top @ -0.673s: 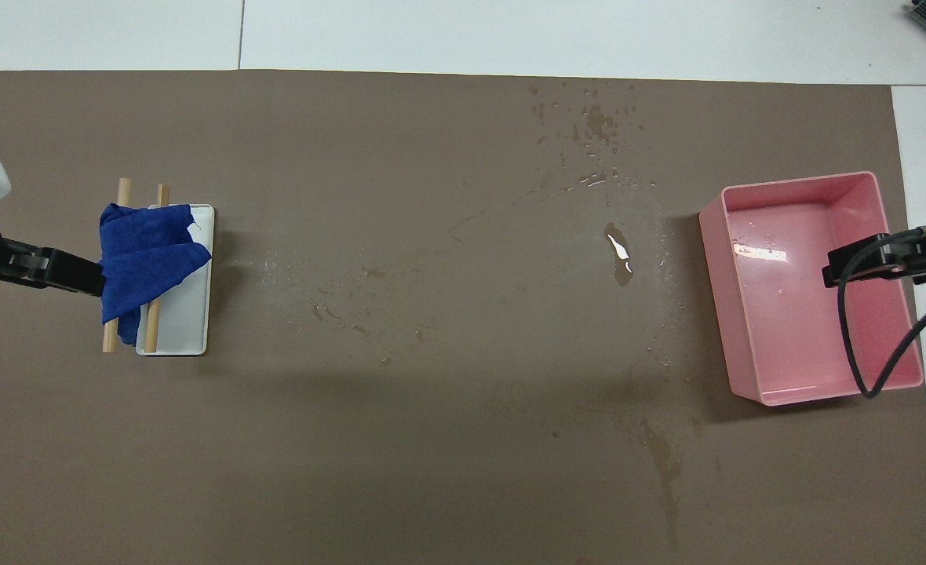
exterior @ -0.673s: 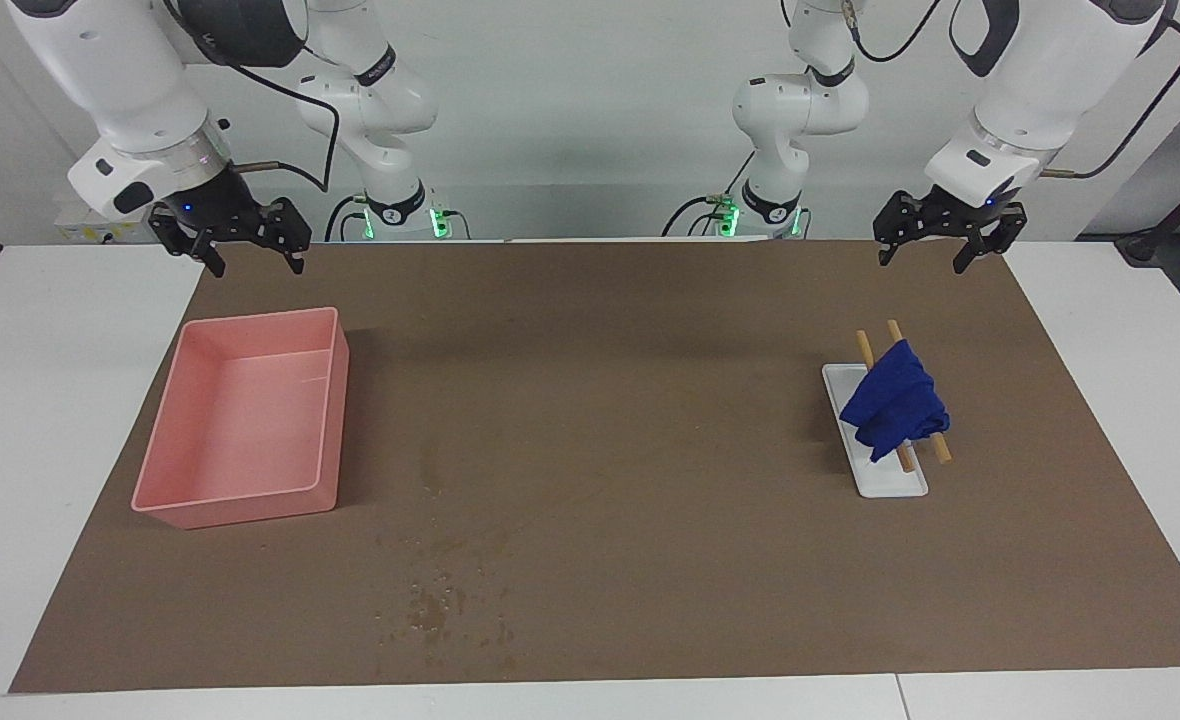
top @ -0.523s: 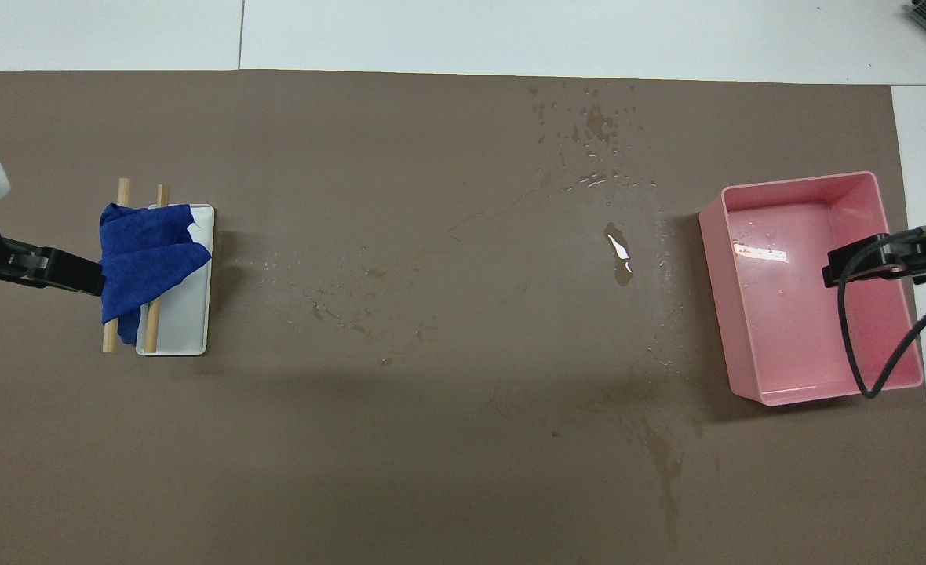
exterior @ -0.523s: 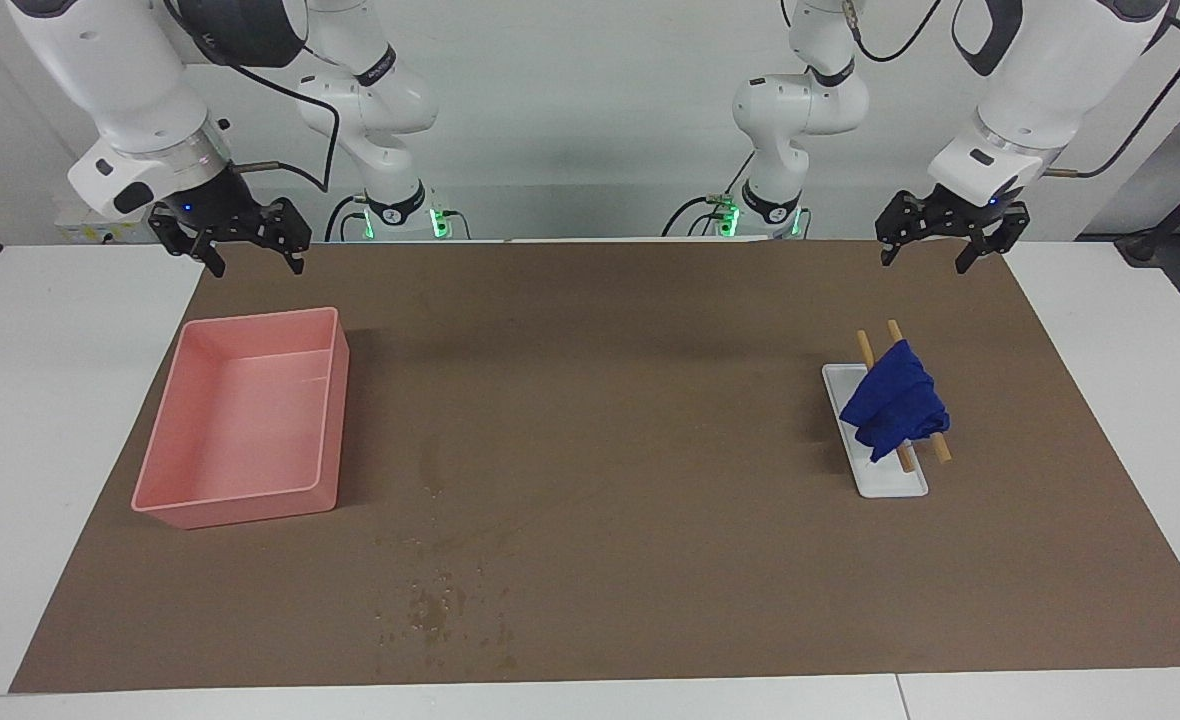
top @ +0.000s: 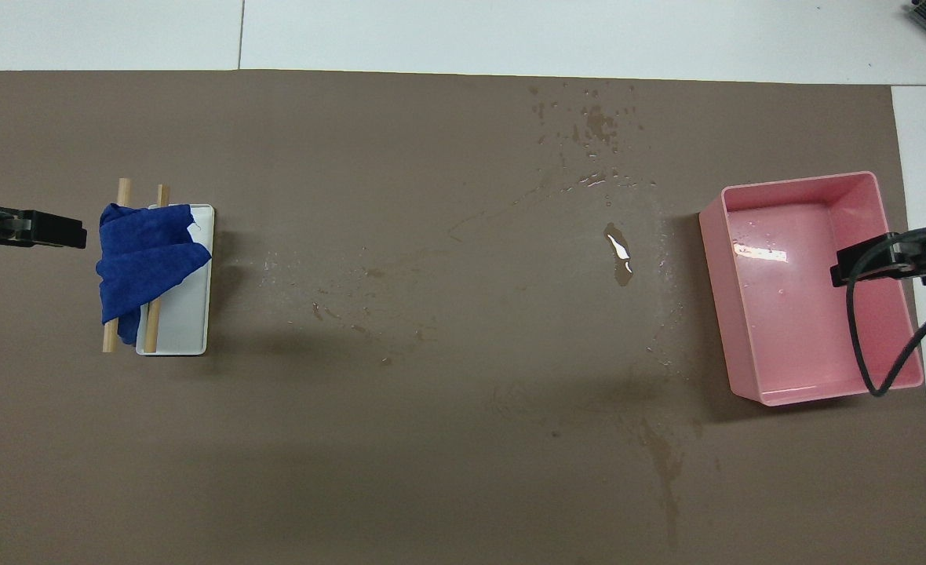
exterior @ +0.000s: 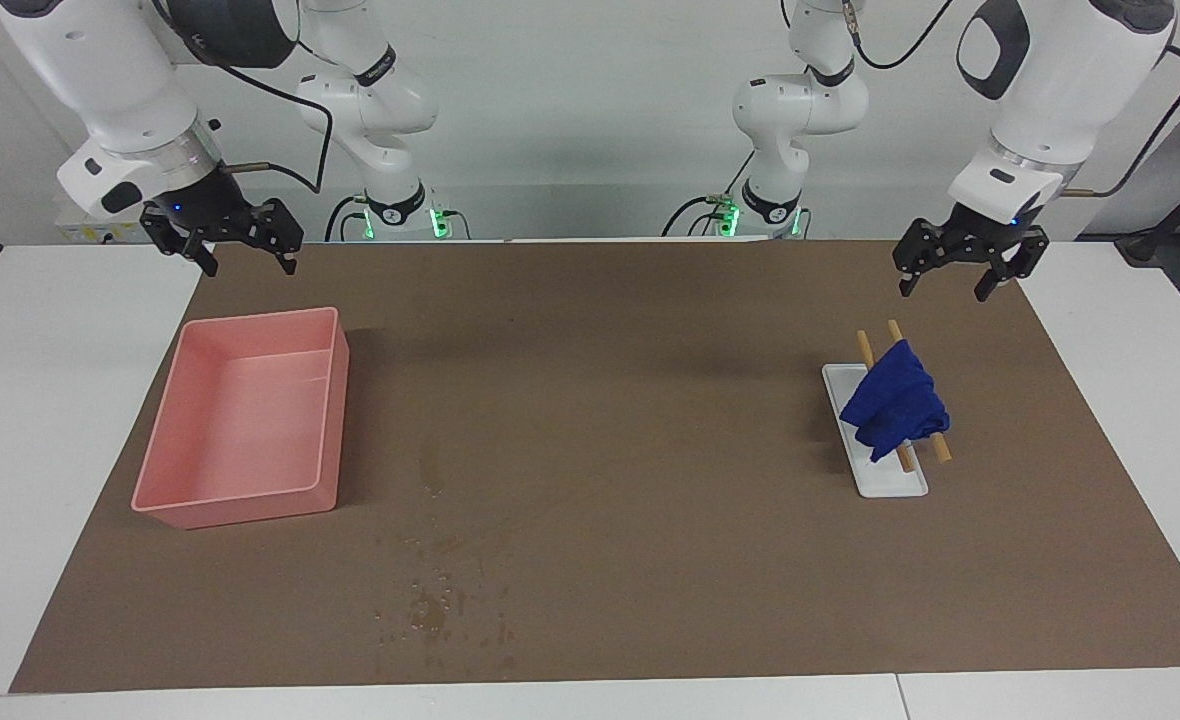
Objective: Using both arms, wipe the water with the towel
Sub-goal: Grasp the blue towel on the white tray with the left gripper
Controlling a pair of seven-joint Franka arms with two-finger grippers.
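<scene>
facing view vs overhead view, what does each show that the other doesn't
Only the facing view shows more of the two white arms, both open grippers up in the air, the left gripper and the right gripper, and two slimmer arms with green-lit bases.

Only the overhead view shows a glinting puddle beside the pink bin and wet glints inside the bin.

Both show the blue towel draped over two wooden sticks on a white tray, and the water specks on the brown mat.

Towel [exterior: 895, 400] draped over two sticks [exterior: 900, 455] lying across a tray [exterior: 890, 482], toward the left arm's end of the mat [exterior: 650, 400]; bin [exterior: 240, 420] toward the right arm's end; water [exterior: 440, 610] farther from the robots than both, apparently nearer the bin.
</scene>
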